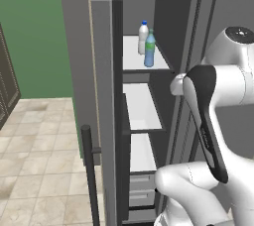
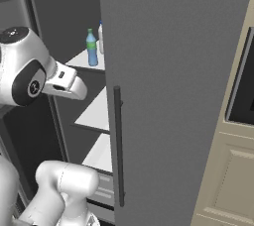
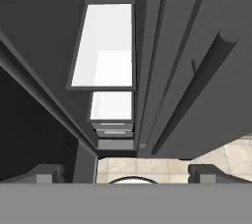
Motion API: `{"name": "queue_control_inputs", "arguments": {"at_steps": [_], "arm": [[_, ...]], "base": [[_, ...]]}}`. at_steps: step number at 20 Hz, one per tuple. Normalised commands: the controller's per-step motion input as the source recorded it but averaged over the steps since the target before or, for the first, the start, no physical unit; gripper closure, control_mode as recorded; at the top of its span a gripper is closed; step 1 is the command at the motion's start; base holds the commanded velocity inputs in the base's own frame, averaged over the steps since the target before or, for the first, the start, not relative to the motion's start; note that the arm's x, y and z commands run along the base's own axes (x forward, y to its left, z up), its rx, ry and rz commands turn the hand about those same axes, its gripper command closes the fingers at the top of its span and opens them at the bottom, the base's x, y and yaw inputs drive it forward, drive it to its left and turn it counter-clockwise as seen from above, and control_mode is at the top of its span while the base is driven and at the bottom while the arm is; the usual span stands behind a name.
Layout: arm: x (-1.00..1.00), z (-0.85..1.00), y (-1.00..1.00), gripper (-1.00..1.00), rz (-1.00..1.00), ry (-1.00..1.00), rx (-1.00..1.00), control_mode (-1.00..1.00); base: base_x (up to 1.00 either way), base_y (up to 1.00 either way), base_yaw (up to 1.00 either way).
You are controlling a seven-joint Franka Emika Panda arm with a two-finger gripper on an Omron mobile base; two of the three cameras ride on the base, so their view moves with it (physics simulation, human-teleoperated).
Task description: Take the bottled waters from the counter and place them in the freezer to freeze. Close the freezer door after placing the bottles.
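Note:
Both bottled waters stand upright on the top white shelf of the open freezer (image 1: 141, 111). The whitish one with a blue cap (image 1: 143, 35) is at the back, and the blue-tinted one with a green cap (image 1: 149, 50) (image 2: 92, 49) is just in front of it. The whitish bottle (image 2: 100, 36) is half hidden by the fridge's shut door. The freezer door (image 1: 102, 86) hangs wide open at the left, its bar handle (image 1: 89, 170) low down. My gripper (image 3: 125, 174) is open and empty, in front of the freezer, looking down past the lower shelves (image 3: 106, 46). The counter is out of view.
The plain grey fridge door (image 2: 173, 96) is shut beside the freezer, its long dark handle (image 2: 118, 145) (image 3: 194, 90) close to my hand. Grey drawers (image 3: 115, 129) sit at the freezer's bottom. Beige cabinetry (image 2: 233, 170) stands at the right, tiled floor (image 1: 39, 141) at the left.

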Motion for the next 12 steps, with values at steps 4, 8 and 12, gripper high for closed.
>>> {"name": "queue_control_inputs", "arguments": {"at_steps": [4,8,12], "arm": [[-0.16,-0.19,0.09,-1.00,0.08,0.08,0.02,-1.00],[-0.18,-0.20,0.11,-1.00,0.09,0.06,0.00,-1.00],[-0.23,-0.17,0.04,-1.00,0.08,0.01,0.00,-1.00]], "base": [[0.00,0.00,0.00],[0.00,0.00,0.00],[0.00,0.00,0.00]]}}
